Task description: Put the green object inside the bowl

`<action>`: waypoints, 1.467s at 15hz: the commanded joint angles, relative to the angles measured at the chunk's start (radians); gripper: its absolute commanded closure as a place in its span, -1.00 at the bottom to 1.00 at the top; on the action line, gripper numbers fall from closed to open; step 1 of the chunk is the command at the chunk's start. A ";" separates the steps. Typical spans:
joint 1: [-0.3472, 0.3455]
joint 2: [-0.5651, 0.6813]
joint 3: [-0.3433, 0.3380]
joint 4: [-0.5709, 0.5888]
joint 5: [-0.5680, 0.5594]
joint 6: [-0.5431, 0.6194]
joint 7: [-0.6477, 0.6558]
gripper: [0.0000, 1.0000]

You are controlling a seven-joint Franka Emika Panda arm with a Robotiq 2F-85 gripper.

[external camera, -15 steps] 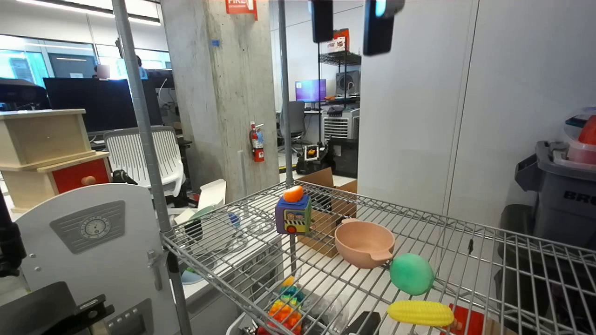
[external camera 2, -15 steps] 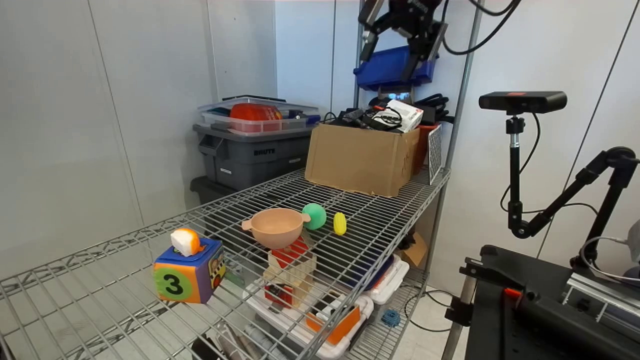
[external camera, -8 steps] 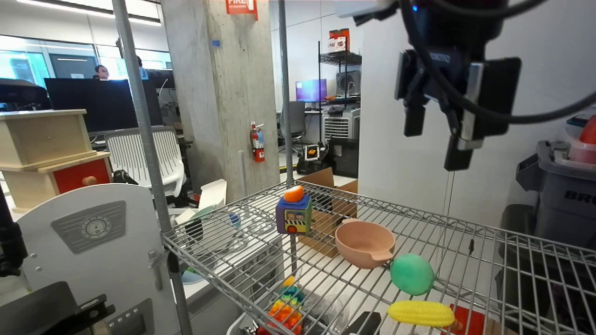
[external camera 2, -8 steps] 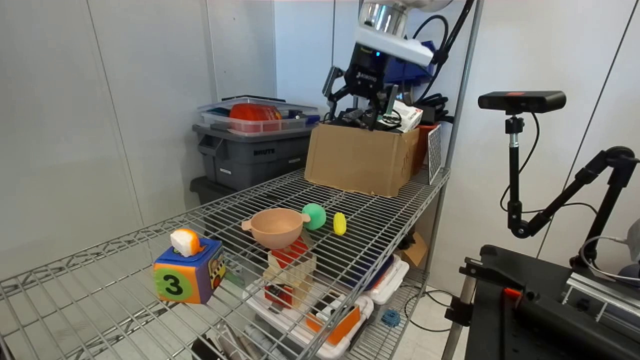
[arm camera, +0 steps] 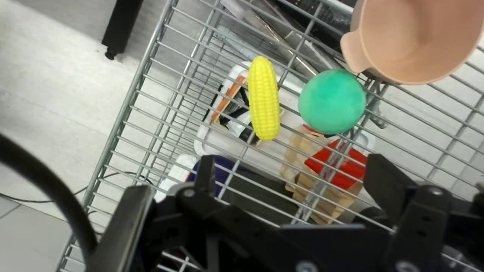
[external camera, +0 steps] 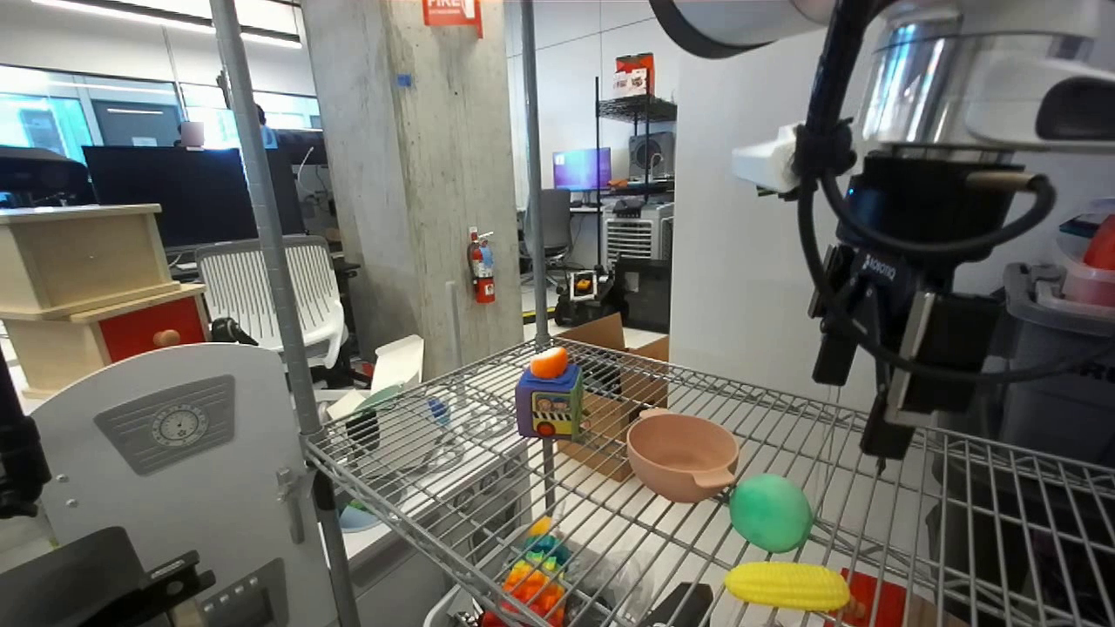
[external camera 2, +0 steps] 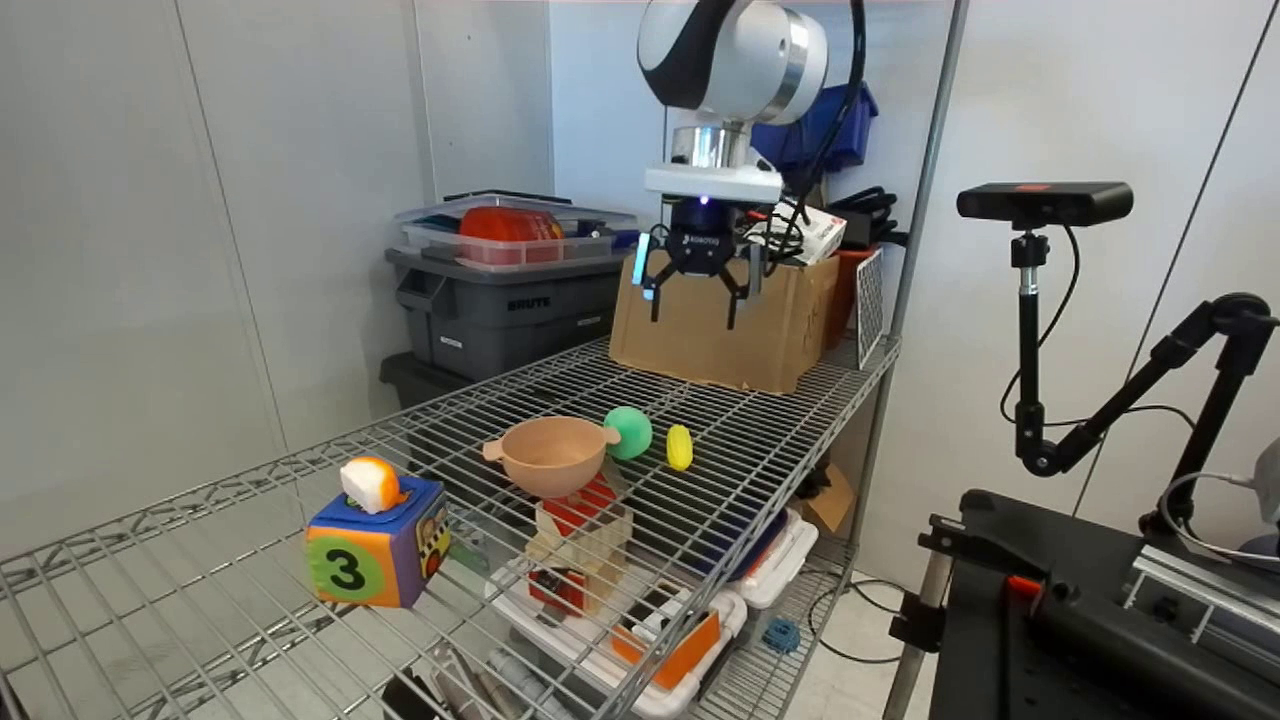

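The green object (external camera: 771, 512) is a round ball on the wire shelf, also in an exterior view (external camera 2: 628, 432) and the wrist view (arm camera: 332, 101). It sits right beside a handle of the pinkish-tan bowl (external camera: 682, 457); I cannot tell if they touch. The bowl is upright and its visible inside is empty (external camera 2: 553, 455); the wrist view cuts it off at the top right (arm camera: 416, 37). My gripper (external camera 2: 693, 322) points down above the shelf, fingers wide apart with nothing between them (arm camera: 290, 166). It hangs higher than the ball, toward the cardboard box side (external camera: 858, 416).
A yellow corn cob (arm camera: 263, 98) lies near the ball. A colourful cube (external camera 2: 375, 545) with an orange-and-white piece (external camera 2: 372, 485) stands beyond the bowl. A full cardboard box (external camera 2: 710, 320) stands behind my gripper. Shelf posts (external camera 2: 930, 170) rise at the corners. Boxes show below the wires.
My gripper has come down from the top of the exterior views to well above the shelf, turning to point straight down. It stays open. The ball, bowl, corn and cube have not moved.
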 commanded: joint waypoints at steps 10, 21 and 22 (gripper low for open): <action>-0.017 0.458 0.037 0.653 -0.048 -0.285 0.312 -1.00; -0.013 0.663 0.049 0.933 -0.134 -0.400 0.437 -1.00; -0.011 0.673 0.055 0.948 -0.140 -0.412 0.439 -1.00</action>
